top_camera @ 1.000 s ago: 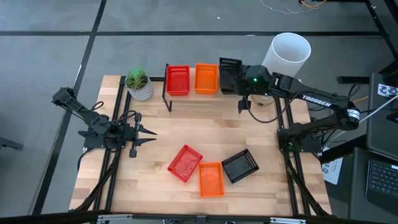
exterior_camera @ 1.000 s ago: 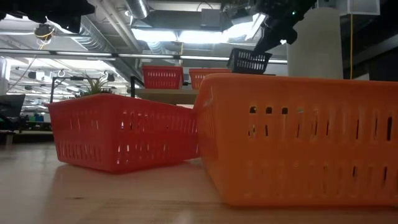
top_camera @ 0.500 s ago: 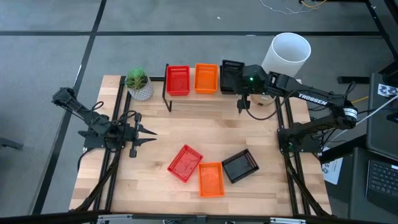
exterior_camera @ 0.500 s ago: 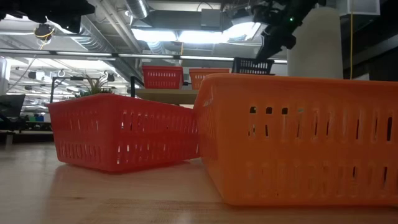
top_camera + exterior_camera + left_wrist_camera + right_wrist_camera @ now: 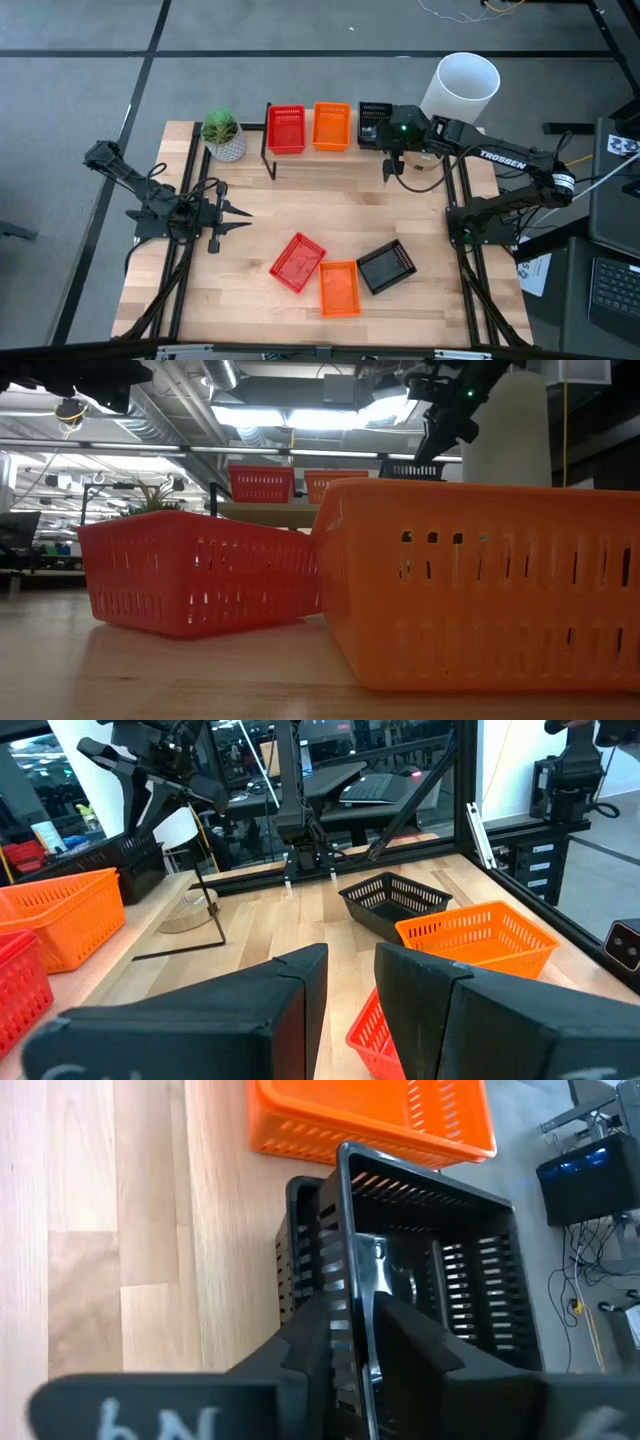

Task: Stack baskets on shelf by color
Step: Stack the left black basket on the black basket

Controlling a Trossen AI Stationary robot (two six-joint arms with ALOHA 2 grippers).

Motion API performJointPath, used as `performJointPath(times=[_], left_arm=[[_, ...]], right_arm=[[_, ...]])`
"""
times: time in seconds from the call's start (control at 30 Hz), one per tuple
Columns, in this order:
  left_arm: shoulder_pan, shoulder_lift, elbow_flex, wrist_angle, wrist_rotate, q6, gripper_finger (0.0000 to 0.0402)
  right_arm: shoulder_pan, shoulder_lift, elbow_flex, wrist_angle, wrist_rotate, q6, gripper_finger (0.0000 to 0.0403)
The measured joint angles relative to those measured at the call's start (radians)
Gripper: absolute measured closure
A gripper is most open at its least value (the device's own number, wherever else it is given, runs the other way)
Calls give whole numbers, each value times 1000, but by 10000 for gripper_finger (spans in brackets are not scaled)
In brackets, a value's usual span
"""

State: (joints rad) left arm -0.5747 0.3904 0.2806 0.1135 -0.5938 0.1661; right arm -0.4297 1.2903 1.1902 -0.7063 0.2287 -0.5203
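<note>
On the shelf (image 5: 300, 150) stand a red basket (image 5: 285, 128), an orange basket (image 5: 332, 125) and a black basket (image 5: 372, 120) side by side. My right gripper (image 5: 386, 134) is over the black one's near end, starting to open. In the right wrist view a second black rim (image 5: 300, 1190) shows just outside this basket (image 5: 440, 1240), as if one sits inside the other. A red (image 5: 297, 262), an orange (image 5: 339, 287) and a black basket (image 5: 386, 266) rest on their bottoms on the table. My left gripper (image 5: 238, 213) is open and waits at the table's left. My right gripper is letting go of the black basket at its near end wall (image 5: 350, 1240), with one finger (image 5: 430, 1345) inside the basket and the other (image 5: 295, 1350) outside. The fingers come from above, slanting in from the table's right. The basket sits level next to the orange basket (image 5: 370, 1115).
A potted plant (image 5: 223, 135) stands left of the shelf. A white cylinder (image 5: 465, 85) rises beyond the table's far right corner. A round wooden disc (image 5: 425, 160) lies under my right arm. Bare wood lies between the shelf and the three loose baskets.
My right gripper has carried the black basket down and slightly away from the orange basket. The basket was tilted and raised a second ago; now it sits lower and level at the shelf's right end. The gripper has begun to open.
</note>
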Motion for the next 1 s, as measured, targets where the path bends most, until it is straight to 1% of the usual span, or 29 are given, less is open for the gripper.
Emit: performJointPath(times=[0.23,0.4,0.47,0.6,0.8,1.0], left_arm=[[0,0,0,0,0,-1,321],[0,0,0,0,0,-2,321],[0,0,0,0,0,-2,321],[0,0,0,0,0,-2,321],[0,0,0,0,0,-2,321],[0,0,0,0,0,-2,321]], right_arm=[[16,0,48,-39,-20,37,279],[53,-2,105,-63,-13,92,259],[58,-2,107,-63,23,98,257],[57,-2,76,-47,141,122,256],[57,-1,28,-37,144,124,256],[57,-6,35,1,145,123,256]])
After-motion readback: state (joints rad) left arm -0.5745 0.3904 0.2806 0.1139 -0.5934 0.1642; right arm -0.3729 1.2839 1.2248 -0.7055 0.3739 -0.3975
